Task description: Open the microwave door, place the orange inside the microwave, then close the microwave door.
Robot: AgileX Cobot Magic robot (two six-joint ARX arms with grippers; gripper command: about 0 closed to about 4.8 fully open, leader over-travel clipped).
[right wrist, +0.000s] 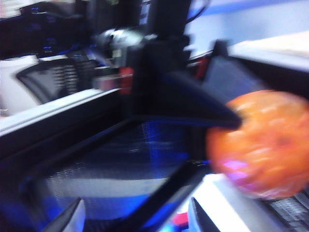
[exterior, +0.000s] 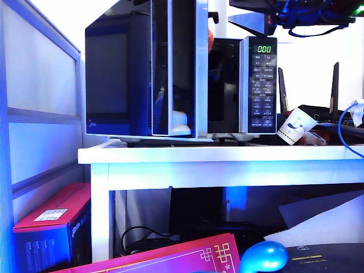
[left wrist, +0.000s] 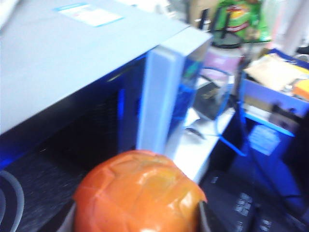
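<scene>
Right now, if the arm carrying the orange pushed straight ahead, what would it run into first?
Probably the front frame of the microwave. The left gripper, jaws round the orange, points at the front frame beside the opening; the frame looks close, depth unclear.

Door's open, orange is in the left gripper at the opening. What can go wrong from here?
1. The orange, held by the left gripper, sits close to the microwave's front frame; it may clip the frame going in.
2. The open right gripper hovers near the arm carrying the orange; the two could collide.
3. The microwave door stands swung wide; a hard closing push might shift the microwave.
</scene>
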